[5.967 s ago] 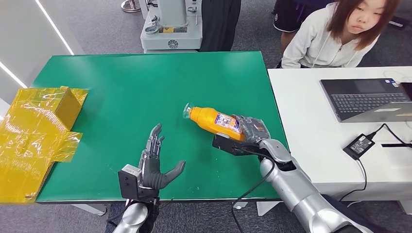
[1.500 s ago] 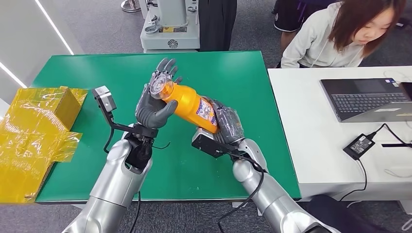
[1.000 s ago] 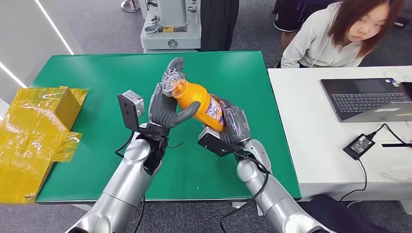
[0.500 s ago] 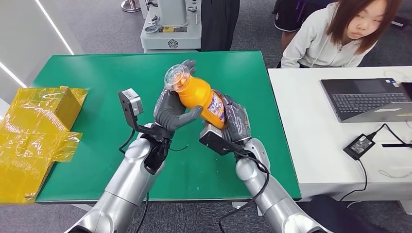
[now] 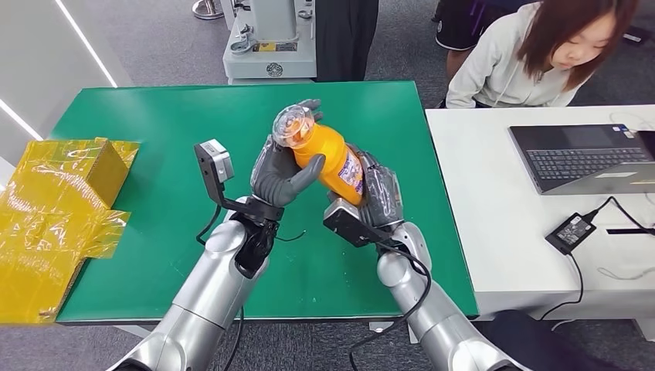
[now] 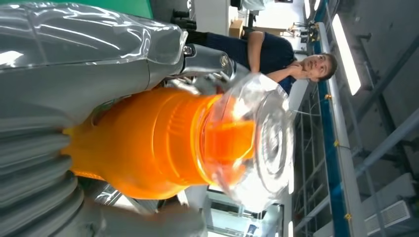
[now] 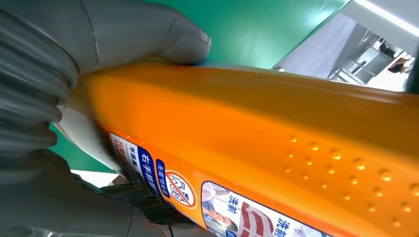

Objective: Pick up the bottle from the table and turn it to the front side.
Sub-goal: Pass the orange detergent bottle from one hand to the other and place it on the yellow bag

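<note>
Bottle [image 5: 328,157]: orange, clear cap, held tilted in the air above the green surface [image 5: 154,131], cap end up and away from the robot.
Left hand [image 5: 282,174]: fingers [image 5: 309,105] curled behind the bottle's neck, thumb across its front, just below the cap.
Right hand [image 5: 380,195]: fingers wrapped round the bottle's lower end, by the label.
Person [image 5: 533,54]: seated beyond the surface's far right corner.

Two silver arms end in a dark grey left hand [image 5: 279,175] and right hand [image 5: 382,197] under clear film; black cables trail from both wrists.
</note>
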Action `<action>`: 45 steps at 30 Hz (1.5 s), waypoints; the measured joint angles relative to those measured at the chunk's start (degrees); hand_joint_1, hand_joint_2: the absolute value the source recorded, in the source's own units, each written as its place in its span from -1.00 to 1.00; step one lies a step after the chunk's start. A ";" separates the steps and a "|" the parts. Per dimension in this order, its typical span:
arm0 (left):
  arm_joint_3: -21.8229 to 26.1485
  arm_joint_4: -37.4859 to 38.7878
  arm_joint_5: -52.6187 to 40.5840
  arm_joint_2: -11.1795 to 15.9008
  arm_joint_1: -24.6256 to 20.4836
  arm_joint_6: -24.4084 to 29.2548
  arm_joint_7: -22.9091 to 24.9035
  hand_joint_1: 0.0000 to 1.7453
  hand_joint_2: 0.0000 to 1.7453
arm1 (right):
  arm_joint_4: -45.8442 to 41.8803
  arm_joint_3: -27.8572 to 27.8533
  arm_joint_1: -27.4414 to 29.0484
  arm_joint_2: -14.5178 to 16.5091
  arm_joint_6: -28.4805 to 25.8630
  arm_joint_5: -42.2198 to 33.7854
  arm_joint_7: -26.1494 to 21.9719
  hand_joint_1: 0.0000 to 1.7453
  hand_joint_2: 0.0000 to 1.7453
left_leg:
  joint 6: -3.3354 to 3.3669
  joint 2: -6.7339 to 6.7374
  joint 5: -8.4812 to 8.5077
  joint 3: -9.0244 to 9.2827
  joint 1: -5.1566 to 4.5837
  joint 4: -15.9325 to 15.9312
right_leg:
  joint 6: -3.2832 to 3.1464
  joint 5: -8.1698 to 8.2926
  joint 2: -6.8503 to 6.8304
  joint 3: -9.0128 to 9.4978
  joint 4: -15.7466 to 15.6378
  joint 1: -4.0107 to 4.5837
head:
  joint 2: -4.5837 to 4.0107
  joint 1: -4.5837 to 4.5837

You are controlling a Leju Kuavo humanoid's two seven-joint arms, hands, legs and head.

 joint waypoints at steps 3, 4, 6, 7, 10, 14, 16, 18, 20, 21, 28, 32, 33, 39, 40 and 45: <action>0.00 0.00 -0.74 -0.02 0.01 0.58 -0.34 0.62 1.00 | 0.61 -0.05 -0.08 0.00 -0.21 0.32 0.31 1.00 1.00 | 0.00 0.00 0.00 0.00 0.00 0.00 | 0.00 0.00 0.00 0.00 0.00 0.00 | 0.00 0.00; 0.00 0.00 -0.98 -0.02 0.01 0.75 -0.45 0.62 1.00 | 0.80 -0.05 -0.11 0.00 -0.25 0.44 0.44 1.00 1.00 | 0.00 0.00 0.00 0.00 0.00 0.00 | 0.00 0.00 0.00 0.00 0.00 0.00 | 0.00 0.00; 0.00 0.00 -1.23 -0.02 0.02 0.98 -0.58 0.63 1.00 | 1.14 -0.05 -0.16 0.01 -0.27 0.55 0.54 1.00 1.00 | 0.00 0.00 0.00 0.00 0.00 0.00 | 0.00 0.00 0.00 0.00 -0.01 0.00 | 0.00 0.01; 0.00 0.00 -1.28 -0.02 0.02 1.05 -0.60 0.62 1.00 | 1.27 -0.05 -0.20 0.02 -0.27 0.56 0.54 1.00 1.00 | 0.00 0.00 0.00 0.00 0.00 0.00 | 0.00 0.00 0.00 0.00 -0.01 0.00 | 0.00 0.00; -0.02 0.00 -1.68 -0.10 0.02 1.15 -0.67 0.59 1.00 | 1.81 -0.05 -0.45 0.09 -0.32 0.60 0.70 1.00 1.00 | 0.00 0.00 0.00 0.00 0.00 0.00 | 0.00 0.00 0.00 0.00 -0.01 0.00 | 0.00 -0.01; -0.17 0.04 -2.52 -0.58 0.01 1.30 -0.68 0.70 1.00 | 3.22 -0.09 -1.35 0.26 -0.39 0.74 1.63 1.00 1.00 | 0.00 0.01 0.00 0.00 0.00 0.01 | 0.00 0.00 0.00 0.00 -0.02 0.00 | 0.00 0.00; -0.22 0.13 -2.65 -0.87 0.00 1.33 -0.68 0.88 1.00 | 4.14 -0.13 -1.90 0.32 -0.64 0.76 1.76 1.00 1.00 | 0.00 0.01 0.00 0.00 0.00 0.01 | 0.00 0.00 0.01 0.00 -0.02 0.00 | 0.00 0.00; -0.23 0.33 -2.67 -1.07 -0.03 1.45 -0.68 1.00 1.00 | 5.26 -0.18 -2.48 0.38 -1.12 0.66 1.56 1.00 1.00 | 0.00 0.01 0.00 0.01 0.00 0.01 | 0.00 0.00 0.01 0.00 -0.02 0.00 | 0.00 0.00; -0.25 0.53 -2.64 -1.19 -0.06 1.62 -0.68 1.00 1.00 | 6.47 -0.26 -3.05 0.44 -1.58 0.51 1.18 1.00 1.00 | 0.00 0.01 0.00 0.01 0.00 0.01 | 0.00 0.00 0.01 0.00 -0.02 0.00 | 0.00 0.00; -0.26 0.61 -2.62 -1.23 -0.06 1.68 -0.68 1.00 1.00 | 7.00 -0.31 -3.30 0.46 -1.71 0.48 1.03 1.00 1.00 | 0.00 0.01 0.00 0.01 0.00 0.01 | 0.00 0.00 0.02 0.00 -0.02 0.00 | 0.00 0.00; -0.37 0.92 -3.36 -1.19 -0.02 2.74 -1.51 1.00 1.00 | 9.06 -1.36 -4.23 0.48 -1.00 -1.00 0.30 -0.96 1.00 | 0.00 0.01 0.00 0.00 0.00 0.01 | 0.00 0.00 0.01 0.00 -0.02 0.00 | 0.00 0.00; -0.46 0.92 -3.66 -1.08 -0.02 3.02 -2.05 1.00 1.00 | 9.66 -2.43 -4.31 0.48 -0.63 -1.46 0.32 -0.96 1.00 | 0.00 0.01 0.00 0.00 -0.01 0.01 | 0.00 0.00 0.01 0.00 -0.01 0.00 | 0.00 -0.01; -0.49 0.92 -3.67 -1.07 -0.03 3.03 -2.11 1.00 1.00 | 9.81 -2.63 -4.31 0.48 -0.62 -1.48 0.32 -0.96 1.00 | 0.00 0.01 0.00 0.00 -0.01 0.01 | 0.00 0.00 0.01 0.00 -0.01 0.00 | 0.00 -0.01; -0.56 0.92 -3.75 -1.07 -0.03 3.07 -2.23 1.00 1.00 | 10.38 -3.13 -4.32 0.48 -0.61 -1.50 0.32 -0.98 1.00 | 0.00 0.00 0.00 0.00 0.00 0.01 | 0.00 0.00 0.01 0.00 -0.01 0.00 | 0.00 -0.01; -0.57 0.92 -3.79 -1.07 -0.03 3.07 -2.23 1.00 1.00 | 10.42 -3.17 -4.32 0.48 -0.61 -1.50 0.31 -0.99 1.00 | 0.00 0.00 0.00 0.00 0.00 0.00 | 0.00 0.00 0.01 0.00 -0.01 0.00 | 0.00 -0.01; -0.59 0.91 -4.65 -0.78 -0.03 4.46 -2.71 1.00 1.00 | 9.63 -3.70 -3.52 0.48 0.22 -2.48 0.10 -1.00 1.00 | 0.00 0.00 0.00 0.00 0.00 0.00 | 0.00 0.00 0.01 0.00 -0.01 0.00 | 0.00 0.00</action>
